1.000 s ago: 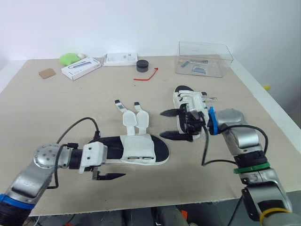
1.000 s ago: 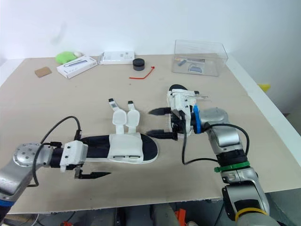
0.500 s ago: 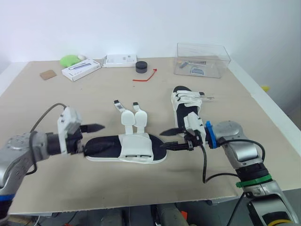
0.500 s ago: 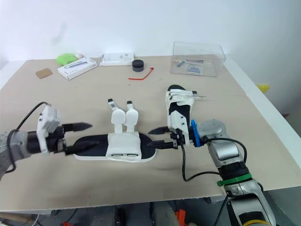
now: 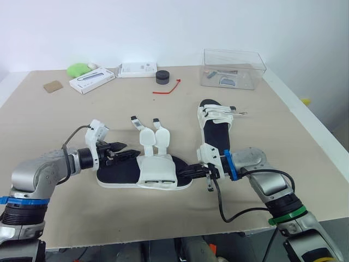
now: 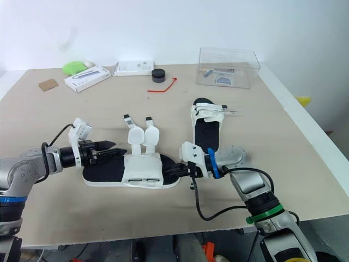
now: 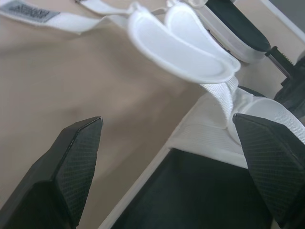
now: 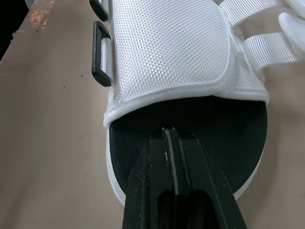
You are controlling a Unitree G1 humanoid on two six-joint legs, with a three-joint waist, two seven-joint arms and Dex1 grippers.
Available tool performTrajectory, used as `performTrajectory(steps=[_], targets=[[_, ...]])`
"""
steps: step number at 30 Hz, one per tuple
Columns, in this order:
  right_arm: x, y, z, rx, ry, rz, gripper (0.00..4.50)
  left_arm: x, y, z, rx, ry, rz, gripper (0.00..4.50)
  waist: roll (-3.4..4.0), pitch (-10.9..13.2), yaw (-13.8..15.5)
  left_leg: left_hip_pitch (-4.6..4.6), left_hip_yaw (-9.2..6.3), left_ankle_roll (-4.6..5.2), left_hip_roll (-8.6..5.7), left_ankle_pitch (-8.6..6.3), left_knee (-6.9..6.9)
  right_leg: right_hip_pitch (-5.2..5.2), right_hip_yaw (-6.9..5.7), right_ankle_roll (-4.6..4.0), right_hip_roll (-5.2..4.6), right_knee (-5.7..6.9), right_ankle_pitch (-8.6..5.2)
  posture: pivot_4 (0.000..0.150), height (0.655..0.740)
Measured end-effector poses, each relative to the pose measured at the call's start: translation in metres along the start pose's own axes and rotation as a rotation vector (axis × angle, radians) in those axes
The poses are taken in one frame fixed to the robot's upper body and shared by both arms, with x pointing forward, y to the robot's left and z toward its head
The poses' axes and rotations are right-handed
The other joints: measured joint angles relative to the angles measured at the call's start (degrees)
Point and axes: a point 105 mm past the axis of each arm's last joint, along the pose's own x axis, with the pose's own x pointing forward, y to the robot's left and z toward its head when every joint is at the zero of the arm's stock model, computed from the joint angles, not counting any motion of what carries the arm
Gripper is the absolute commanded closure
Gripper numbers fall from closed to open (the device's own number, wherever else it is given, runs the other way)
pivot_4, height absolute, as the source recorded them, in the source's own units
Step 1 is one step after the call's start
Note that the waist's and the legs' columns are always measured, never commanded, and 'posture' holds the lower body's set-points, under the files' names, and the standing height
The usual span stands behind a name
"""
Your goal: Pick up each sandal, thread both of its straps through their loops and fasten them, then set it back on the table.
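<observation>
Unfastened sandal (image 5: 156, 170) between left hand (image 5: 130, 151), right hand (image 5: 184, 173)

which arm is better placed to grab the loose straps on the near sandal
Left. The left pincer is open at the heel of the near sandal, its loose straps close ahead. The right pincer is shut at the toe end.

- The open sandal (image 5: 144, 173) is lying flat, with both straps (image 5: 155, 136) flopped loose.
- The left gripper (image 5: 121, 152) is at its heel end, fingers spread.
- The right gripper (image 5: 185, 173) is at its toe end, fingers together.
- The second sandal (image 5: 215, 123) sits just past that toe end.
</observation>
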Motion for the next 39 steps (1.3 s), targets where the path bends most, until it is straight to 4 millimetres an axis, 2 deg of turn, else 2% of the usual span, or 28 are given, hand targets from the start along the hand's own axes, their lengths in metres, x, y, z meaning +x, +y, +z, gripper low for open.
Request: performTrajectory(steps=[3, 10, 16, 21, 28, 39], targets=[[0.001, 0.0, 0.0, -0.018, 0.015, 0.001, 4.46, 0.002, 0.0, 0.003, -0.029, 0.007, -0.026, 0.0, -0.01, 0.0, 0.0, 0.01, 0.0, 0.0, 0.0, 0.0, 0.0, 0.01, 0.0, 0.02, 0.03, 0.0, -0.02, 0.15, 0.74], [0.006, -0.003, 0.002, -0.091, 0.027, -0.001, 4.46, 0.017, -0.006, 0.011, -0.222, 0.008, -0.161, 0.0, -0.08, 0.0, -0.2, 0.13, -0.04, -0.02, 0.02, 0.04, 0.01, 0.07, 0.02, -0.07, 0.13, 0.04, 0.06, 0.15, 0.74], [0.007, -0.004, 0.002, -0.115, 0.029, -0.008, 4.46, 0.039, -0.01, 0.019, -0.33, -0.008, -0.234, 0.0, -0.1, -0.1, -0.2, 0.14, -0.15, -0.16, 0.02, 0.21, 0.01, 0.1, -0.05, -0.16, 0.15, 0.1, 0.14, 0.15, 0.74], [0.007, -0.004, 0.002, -0.122, 0.033, -0.011, 4.46, 0.052, 0.004, 0.024, -0.395, -0.045, -0.201, 0.0, -0.11, 0.0, -0.1, 0.12, -0.22, -0.2, 0.02, 0.26, 0.01, 0.1, -0.05, -0.18, 0.15, 0.11, 0.16, 0.15, 0.74], [0.007, -0.004, 0.003, -0.126, 0.033, -0.017, 4.46, 0.065, 0.02, 0.047, -0.41, -0.139, -0.158, 0.0, -0.13, 0.0, -0.2, 0.1, -0.19, -0.2, -0.01, 0.26, 0.01, 0.09, -0.07, -0.16, 0.13, 0.1, 0.17, 0.15, 0.74], [0.007, -0.004, 0.004, -0.128, 0.033, -0.027, 4.46, 0.071, 0.038, 0.062, -0.415, -0.229, -0.095, 0.0, -0.14, 0.0, -0.2, 0.08, -0.18, -0.21, -0.01, 0.26, 0.01, 0.08, -0.08, -0.13, 0.13, 0.09, 0.17, 0.15, 0.74]])
